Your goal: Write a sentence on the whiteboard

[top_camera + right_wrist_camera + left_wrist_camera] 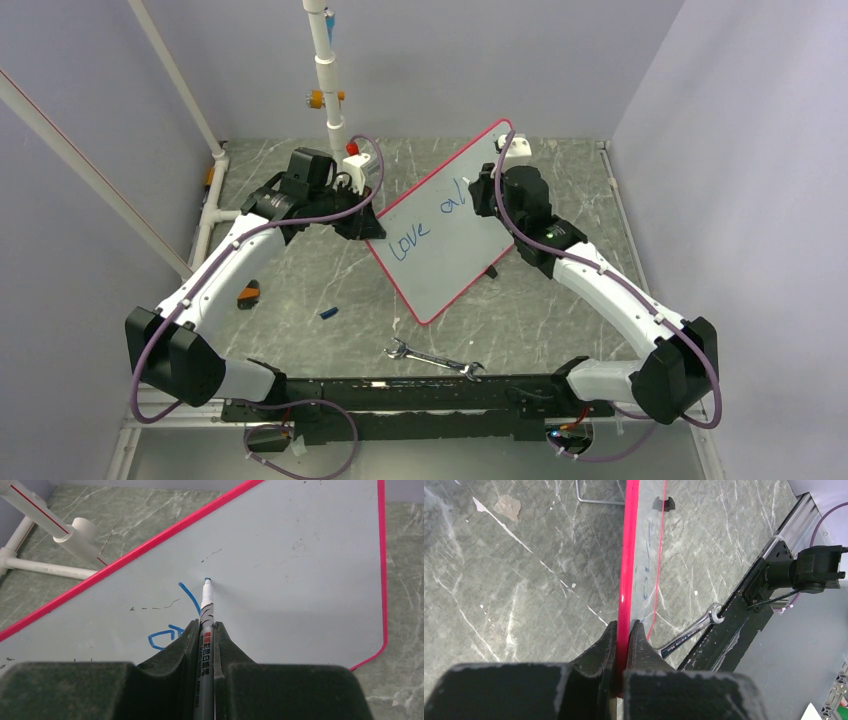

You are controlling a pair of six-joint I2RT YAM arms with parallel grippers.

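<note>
The whiteboard [450,235] lies slanted in the middle of the table, white with a red-pink rim. Blue marker writing [428,222] on it reads "love" and the start of a second word. My left gripper [358,222] is shut on the board's left rim [625,580]. My right gripper [484,192] is shut on a grey whiteboard marker [205,625]. The marker's blue tip [207,581] touches the board face [300,580] beside a fresh blue stroke [189,596].
A wrench [434,360] lies near the front rail, also seen in the left wrist view [691,632]. A small blue cap [329,313] and an orange-black piece [248,294] lie at the left. A white pipe stand [328,90] rises at the back.
</note>
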